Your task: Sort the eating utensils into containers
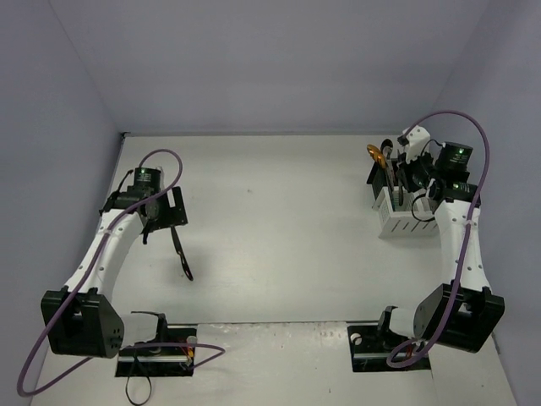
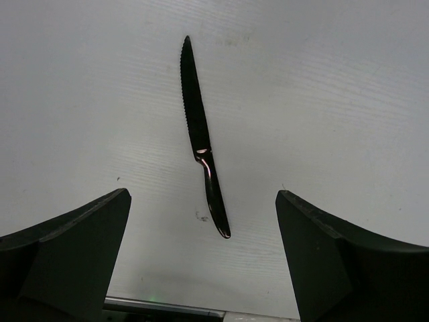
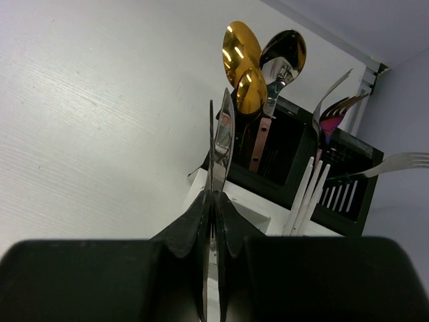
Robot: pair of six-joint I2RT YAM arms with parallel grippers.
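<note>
Found no readable text, label, brand mark, number or sign in any of the three views.

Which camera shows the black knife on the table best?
Left wrist: the black knife lies whole and close, its serrated edge visible. Top external shows it only as a small dark sliver; right wrist misses it.

Knives: 2, left knife point(image 2: 203, 151) on table, right knife point(image 3: 223, 134) in right gripper. Spoons point(image 3: 241, 47): 3, 2 gold. Forks point(image 3: 333, 90): 3. Pale sticks point(image 3: 307, 191): 3. White bin point(image 3: 251, 213): 1.
</note>
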